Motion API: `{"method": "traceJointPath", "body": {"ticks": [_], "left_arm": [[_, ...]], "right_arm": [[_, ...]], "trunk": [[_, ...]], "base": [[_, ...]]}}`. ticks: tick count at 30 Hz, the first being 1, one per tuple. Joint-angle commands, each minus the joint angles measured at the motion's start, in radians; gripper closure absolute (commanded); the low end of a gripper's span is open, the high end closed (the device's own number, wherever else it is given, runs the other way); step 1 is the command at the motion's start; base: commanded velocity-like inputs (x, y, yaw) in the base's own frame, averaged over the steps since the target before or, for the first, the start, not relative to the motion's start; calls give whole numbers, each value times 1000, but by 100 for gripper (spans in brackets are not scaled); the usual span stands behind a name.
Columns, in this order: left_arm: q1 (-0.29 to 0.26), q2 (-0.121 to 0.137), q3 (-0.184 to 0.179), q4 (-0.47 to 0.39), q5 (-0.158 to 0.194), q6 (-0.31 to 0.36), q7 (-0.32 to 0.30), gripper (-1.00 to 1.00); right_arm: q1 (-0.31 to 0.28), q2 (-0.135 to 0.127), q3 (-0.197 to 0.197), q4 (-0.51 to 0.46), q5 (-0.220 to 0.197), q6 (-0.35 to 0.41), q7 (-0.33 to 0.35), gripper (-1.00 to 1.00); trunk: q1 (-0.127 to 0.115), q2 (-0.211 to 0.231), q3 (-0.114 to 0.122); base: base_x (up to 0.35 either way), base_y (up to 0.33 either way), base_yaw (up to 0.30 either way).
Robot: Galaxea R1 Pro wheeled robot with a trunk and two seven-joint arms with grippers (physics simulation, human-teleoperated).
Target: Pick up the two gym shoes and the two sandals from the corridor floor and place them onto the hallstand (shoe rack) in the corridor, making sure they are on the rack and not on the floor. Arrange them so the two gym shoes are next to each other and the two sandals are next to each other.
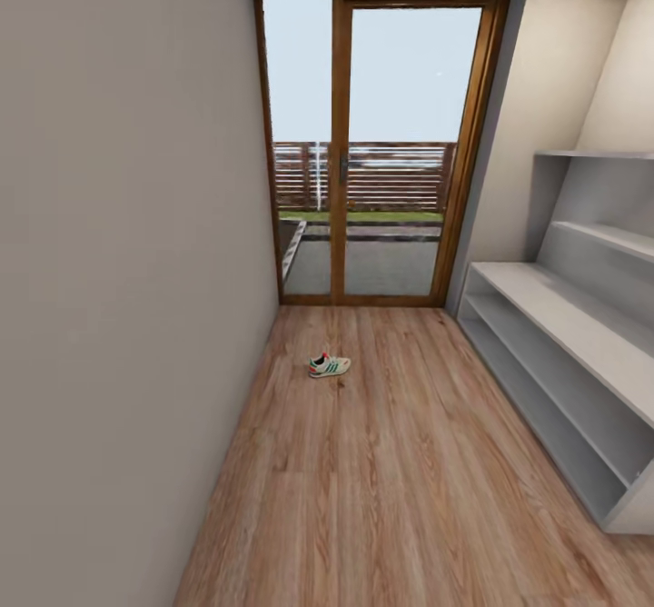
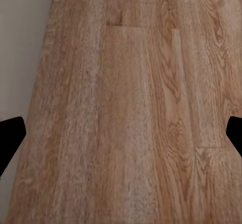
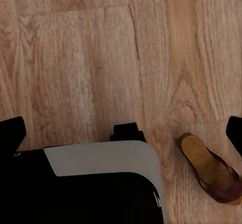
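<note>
Pincer tips of both arms sat wide apart, left pincer and right pincer holding nothing. One gym shoe lay on corridor floor at 12 o'clock; hallstand at 2. Sandal beside robot base. Search stage; nearest pick looked to be the sandal.

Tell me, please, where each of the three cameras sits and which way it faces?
Head view: on the head, facing down the corridor floor to a glass door; one gym shoe, hallstand at the right.
Left wrist view: by the left gripper, looking down at planks; dark fingertips wide apart.
Right wrist view: by the right gripper, looking down at a sandal and the robot's base.
All share the wood floor.
</note>
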State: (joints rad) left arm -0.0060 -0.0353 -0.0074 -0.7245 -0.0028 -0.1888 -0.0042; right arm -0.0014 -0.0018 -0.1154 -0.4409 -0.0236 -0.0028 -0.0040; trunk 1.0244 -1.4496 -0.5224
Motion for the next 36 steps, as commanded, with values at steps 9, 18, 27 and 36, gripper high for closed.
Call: {"method": "traceJointPath", "body": {"ticks": [9,18,27,36], "left_arm": [[-1,-1,0,0,0,-3,0,-100],[-1,0,0,0,0,-3,0,-100],[0,0,0,0,0,-3,0,-100],[-1,0,0,0,0,-3,0,-100]], "right_arm": [[0,0,-1,-1,-2,0,0,-100],[0,0,-1,-1,-3,0,0,-100],[0,0,-1,0,-3,1,-1,-100],[0,-1,0,-3,3,1,-1,-100]], "trunk": [[1,0,0],[1,0,2],[1,0,2],[1,0,2]], "base": [[348,1,-50],[349,-2,-122],[349,-63,-6],[349,-84,0]]}}
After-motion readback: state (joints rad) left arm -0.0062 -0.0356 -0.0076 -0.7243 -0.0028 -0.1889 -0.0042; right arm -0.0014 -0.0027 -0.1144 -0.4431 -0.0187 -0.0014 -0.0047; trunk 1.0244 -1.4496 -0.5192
